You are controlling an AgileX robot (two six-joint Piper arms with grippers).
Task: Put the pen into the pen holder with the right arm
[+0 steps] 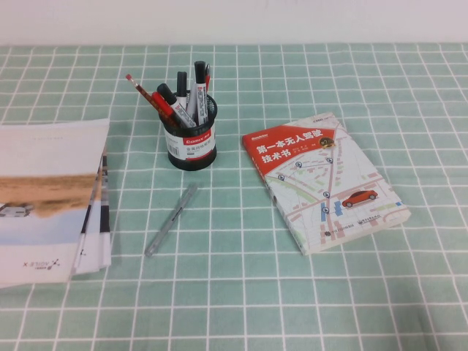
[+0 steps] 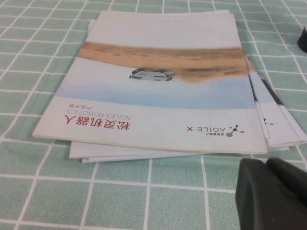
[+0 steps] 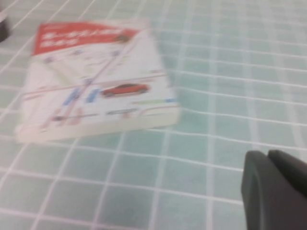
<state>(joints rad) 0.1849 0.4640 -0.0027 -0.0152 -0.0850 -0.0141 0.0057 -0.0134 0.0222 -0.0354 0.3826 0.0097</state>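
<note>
- The counter is covered by a green cloth with a white grid.
- The pen holder, a black mesh cup with a red-banded "Comix" label, stands upright near the middle of the counter, between the brochures and the book.
- The pen, a thick marker with a white printed barrel and black cap, stands cap up in the pen holder among other markers and red pens.
- A slim grey pen lies flat on the cloth just in front of the pen holder, apart from it.
- A stack of brochures lies at the robot's left; in the left wrist view it fills the area beyond the left jaws, close to them but not touching.
- A book with a red-and-white map cover lies at the robot's right; in the right wrist view it sits beyond the right jaws, with bare cloth between.
- Neither arm shows in the high view; each wrist camera sees only the dark tips of its own jaws, low over the cloth.
- The right jaws are closed with nothing between them.
- The left jaws' tips appear pressed together, holding nothing.
</note>
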